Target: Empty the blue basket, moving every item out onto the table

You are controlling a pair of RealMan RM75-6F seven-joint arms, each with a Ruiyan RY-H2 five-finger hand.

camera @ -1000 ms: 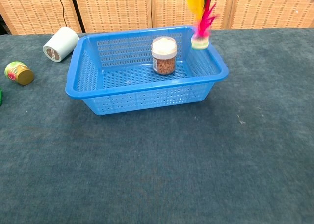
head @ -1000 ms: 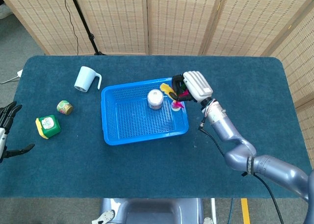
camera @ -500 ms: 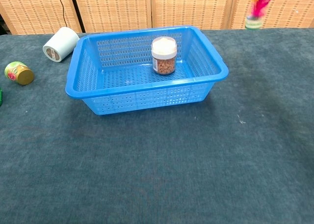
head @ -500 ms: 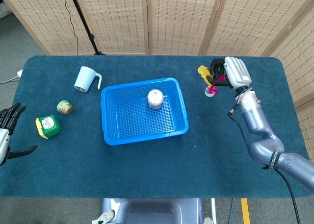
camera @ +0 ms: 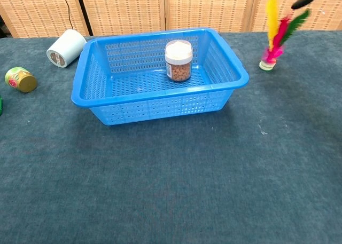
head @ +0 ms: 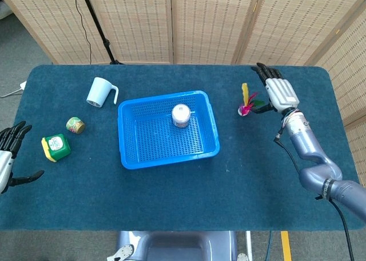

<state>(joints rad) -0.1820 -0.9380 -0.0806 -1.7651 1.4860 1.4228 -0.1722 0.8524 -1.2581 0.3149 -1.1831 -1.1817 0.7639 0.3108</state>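
Basket [head: 166,152] status: blue, perforated, one item left inside, a small jar [head: 180,115] standing upright near the far wall, right of centre. White lid, clear body, brown granular contents showing in the chest view; its long axis is vertical.

Feathered shuttlecock [head: 246,102] stands on the table to the right of the basket, well apart from its rim, base down, yellow, pink and green plumes up. Right hand [head: 278,93] sits just beside it, fingers spread and holding nothing (one dark fingertip seems to graze a green feather in the chest view; contact cannot be confirmed).

Left hand [head: 8,158] is at the table's left edge, fingers apart, nothing in it, near a green box [head: 56,147] and a small tin [head: 75,124]; a white mug [head: 100,92] lies further back.

Key relation: the jar lies to the left of the right hand, across the basket's right wall. The right hand is clearly the nearer one. Judgement: a top-down grasp on the lid suits, with a lift high enough to clear the rim.
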